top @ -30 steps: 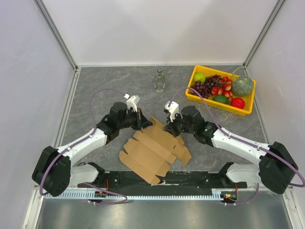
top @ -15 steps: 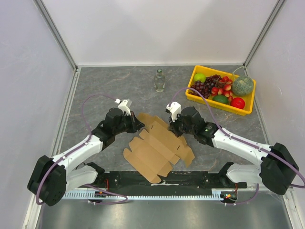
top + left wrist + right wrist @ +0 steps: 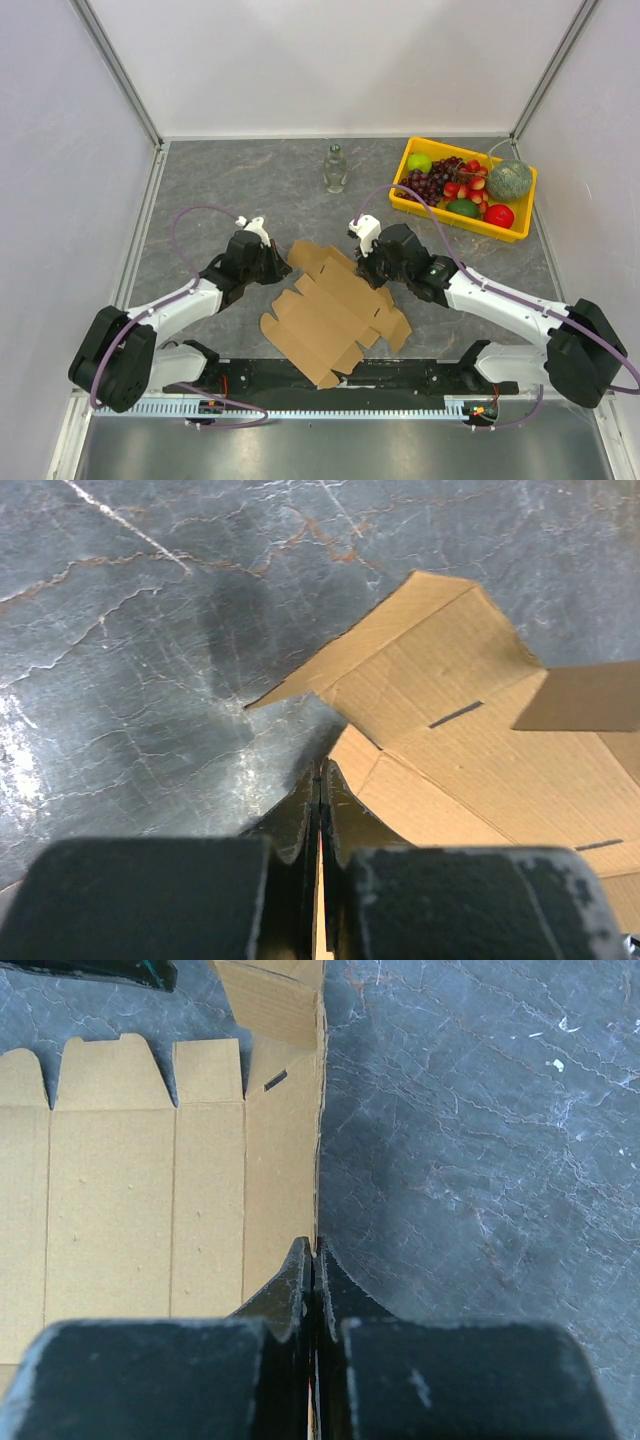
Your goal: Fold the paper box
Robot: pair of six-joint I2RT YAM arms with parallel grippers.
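The paper box is a flat brown die-cut cardboard sheet with flaps and tabs, lying at the near centre of the grey table. My left gripper is shut and empty beside the sheet's far-left edge; in the left wrist view the jaws hold nothing, with the cardboard beyond them. My right gripper is shut on the sheet's far-right edge; in the right wrist view the closed gripper holds the cardboard, which spreads flat to its left. A small end flap stands up at the far end.
A clear glass bottle stands at the back centre. A yellow tray with fruit sits at the back right. White walls enclose the table on the left, back and right.
My left gripper has moved left and toward the near edge, and the sheet's left flap has come down flatter. The right gripper has hardly moved.
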